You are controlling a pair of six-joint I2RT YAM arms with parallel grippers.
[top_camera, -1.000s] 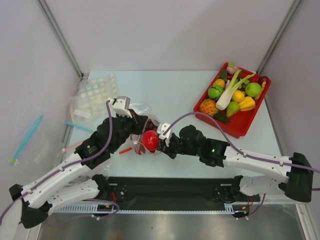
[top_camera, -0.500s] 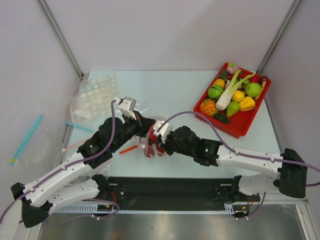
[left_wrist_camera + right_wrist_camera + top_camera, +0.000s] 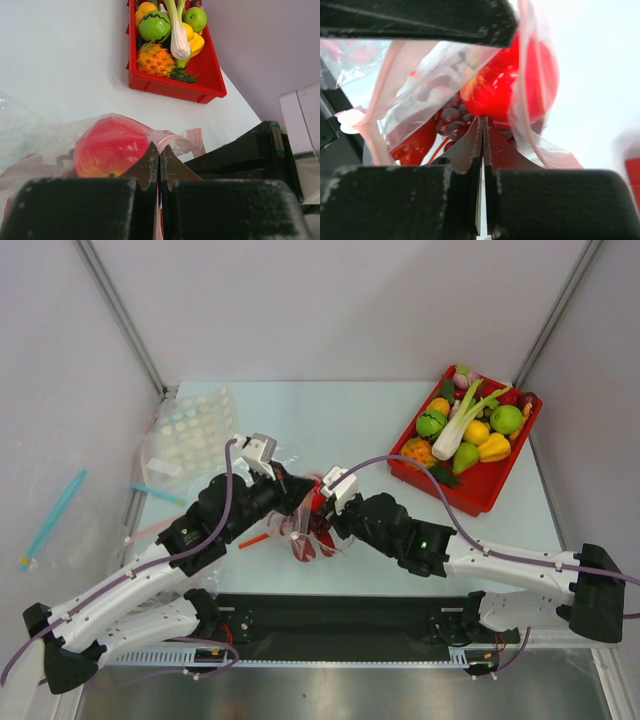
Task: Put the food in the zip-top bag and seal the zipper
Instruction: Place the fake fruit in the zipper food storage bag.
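Glossy red ball-like fruit (image 3: 111, 149) is now in the clear crinkly zip-top bag (image 3: 420, 85); sealing remains. Left gripper (image 3: 159, 156) is clamped on the bag's mouth; right gripper (image 3: 482, 131) closed, hold unclear.

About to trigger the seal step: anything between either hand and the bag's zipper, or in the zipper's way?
Nothing separates them: the left hand is shut on the zip-top bag at its mouth edge, and the right hand's closed fingertips are in its opening. But the red fruit sits just behind the pink zipper, possibly keeping it from closing.
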